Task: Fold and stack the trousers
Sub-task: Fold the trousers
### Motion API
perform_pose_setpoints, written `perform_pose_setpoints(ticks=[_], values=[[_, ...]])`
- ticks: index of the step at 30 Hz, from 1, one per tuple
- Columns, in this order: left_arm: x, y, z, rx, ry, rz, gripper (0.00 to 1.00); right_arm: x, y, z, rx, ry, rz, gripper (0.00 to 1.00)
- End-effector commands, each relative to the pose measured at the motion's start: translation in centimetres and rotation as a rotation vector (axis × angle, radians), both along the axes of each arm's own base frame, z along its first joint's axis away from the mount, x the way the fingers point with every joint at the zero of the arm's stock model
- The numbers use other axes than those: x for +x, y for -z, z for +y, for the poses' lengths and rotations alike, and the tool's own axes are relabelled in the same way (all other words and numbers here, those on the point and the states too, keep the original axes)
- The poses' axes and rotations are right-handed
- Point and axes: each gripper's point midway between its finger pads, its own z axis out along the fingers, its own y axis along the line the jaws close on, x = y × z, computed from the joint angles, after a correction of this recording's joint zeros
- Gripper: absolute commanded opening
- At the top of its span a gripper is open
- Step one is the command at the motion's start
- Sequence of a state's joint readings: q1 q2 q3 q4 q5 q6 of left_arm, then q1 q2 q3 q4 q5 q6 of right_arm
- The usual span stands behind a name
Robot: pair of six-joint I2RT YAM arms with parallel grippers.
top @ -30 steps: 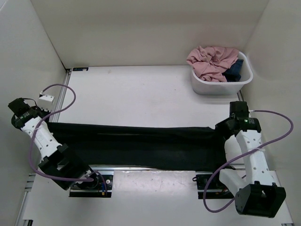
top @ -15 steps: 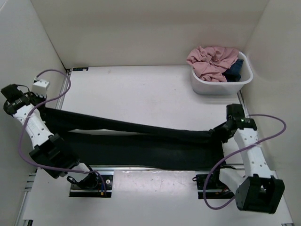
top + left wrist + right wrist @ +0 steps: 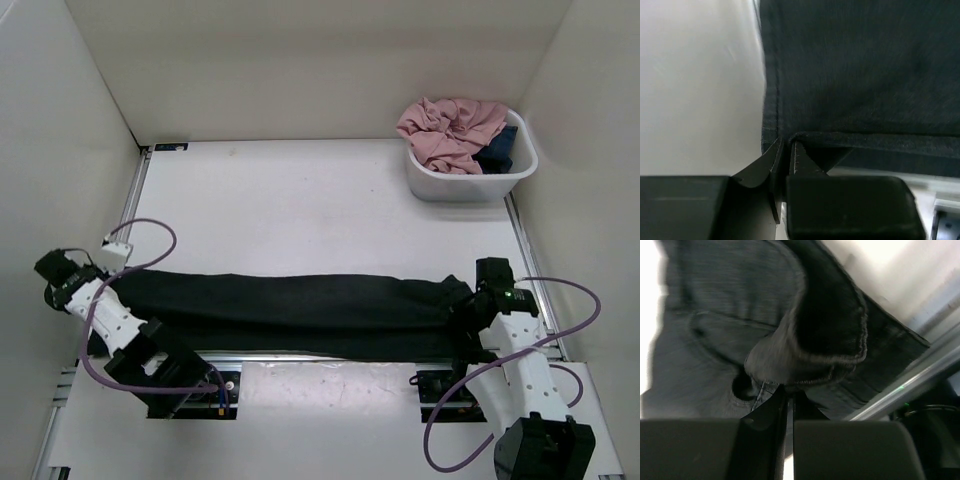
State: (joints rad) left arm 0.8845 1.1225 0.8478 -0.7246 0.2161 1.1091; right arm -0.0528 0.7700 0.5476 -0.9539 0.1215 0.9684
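Pinching trousers: left fingers clamped on one end, right fingers on other.

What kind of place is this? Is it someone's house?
Probably a robot lab's test booth, not a house: plain white walls box in a white table, and a left arm and right arm bolted at its edge hold black trousers.
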Motion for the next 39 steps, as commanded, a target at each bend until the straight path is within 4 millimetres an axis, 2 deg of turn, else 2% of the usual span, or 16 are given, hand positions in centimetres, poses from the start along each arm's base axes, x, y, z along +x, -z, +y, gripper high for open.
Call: perform_pose_setpoints(ticks=[1,5,13,14,15,16,17,19,21,23,26,28,32,34,36,39], values=[[-3.5,-0.5,3.9,0.176,-0.042,0.080,0.14,-1.7,1.1,-1.1,-0.052,0.031,0.054,0.00],[-6.9,3.0,4.2,0.112,-0.096,0.159,0.14,-2.2,1.3,-1.8,-0.097,0.022,0.080,0.00],[-9.3,5.8,3.5,0.077,-0.049,0.246,0.16,-3.2,1.2,-2.1,-0.118,0.018,0.101,0.00],[-9.4,6.0,3.6,0.085,-0.043,0.257,0.22,-3.5,1.6,-2.0,-0.108,0.014,0.114,0.04],[-9.6,6.5,3.3,0.074,-0.041,0.263,0.30,-3.5,1.6,-1.8,-0.102,-0.002,0.115,0.18],[-9.8,6.5,3.3,0.077,-0.047,0.273,0.37,-3.8,1.9,-1.8,-0.101,-0.003,0.125,0.50],[-9.8,6.7,3.3,0.069,-0.046,0.277,0.51,-3.6,1.6,-1.6,-0.094,-0.014,0.115,0.59],[-10.2,6.1,4.0,0.069,-0.093,0.264,0.53,-3.4,0.9,-2.0,-0.115,-0.022,0.120,0.66],[-10.3,5.5,4.9,0.065,-0.135,0.248,0.55,-1.8,-1.4,-2.7,-0.158,-0.048,0.050,0.67],[-9.9,3.7,6.8,0.092,-0.176,0.218,0.57,-0.6,-3.2,-3.5,-0.210,-0.061,0.008,0.67],[-9.0,1.4,7.7,0.102,-0.201,0.164,0.57,1.7,-6.6,-4.1,-0.258,-0.119,-0.068,0.67],[-7.2,0.7,6.1,0.089,-0.108,0.141,0.57,3.0,-8.4,-4.3,-0.274,-0.137,-0.109,0.67],[-5.1,-1.9,3.2,0.180,0.009,0.074,0.61,3.0,-10.4,-4.8,-0.319,-0.150,-0.088,0.67],[-5.3,-1.8,2.1,0.180,0.043,0.089,0.61,2.9,-10.9,-4.8,-0.322,-0.145,-0.115,0.67],[-5.9,-0.8,1.3,0.145,0.045,0.127,0.61,3.8,-10.4,-3.3,-0.252,-0.176,-0.182,0.66],[-8.8,0.7,1.3,0.104,-0.035,0.250,0.61,4.4,-8.8,-1.6,-0.159,-0.205,-0.196,0.65]])
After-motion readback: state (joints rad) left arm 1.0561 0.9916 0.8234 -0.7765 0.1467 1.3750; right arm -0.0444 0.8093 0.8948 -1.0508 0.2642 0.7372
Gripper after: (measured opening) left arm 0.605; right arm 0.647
